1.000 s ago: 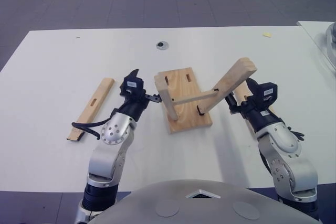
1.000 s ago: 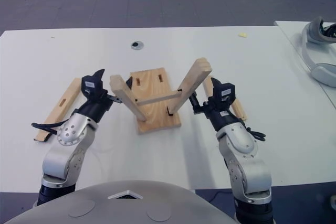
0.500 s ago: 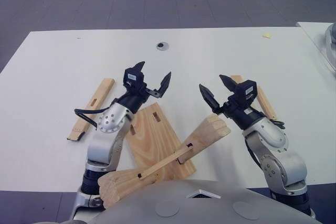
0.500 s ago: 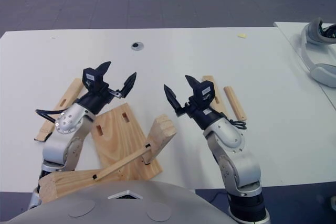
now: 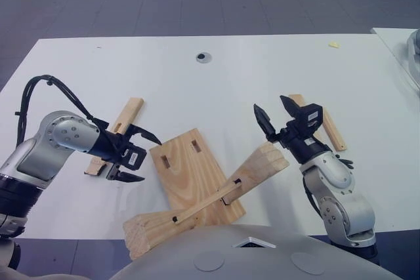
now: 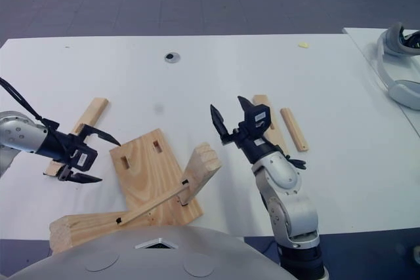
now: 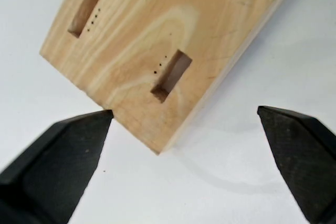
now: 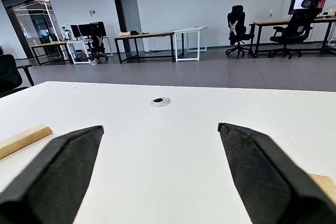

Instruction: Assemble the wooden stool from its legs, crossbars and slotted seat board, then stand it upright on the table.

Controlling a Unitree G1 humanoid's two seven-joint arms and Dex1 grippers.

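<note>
Finding, at the near edge of the bench (image 5: 275, 70), two joined legs (image 5: 155, 225) and their crossbar (image 5: 200, 209) standing up from the near end of the seat board (image 5: 190, 172), itself lying flat with slots up. Seeing the left claw (image 5: 151, 160) released, hanging just beside the board's left corner. Getting from the left wrist view two slots up close between spread fingers (image 7: 58, 150). Seeing the right claw (image 5: 270, 103) released too, gripping nothing, pointing up beyond the farther joined leg. Spotting a loose slotted leg (image 5: 119, 128) on the left and a loose strip (image 6: 293, 129) on the right. Catching in the right wrist view a grommet (image 8: 160, 101) and office desks beyond.
</note>
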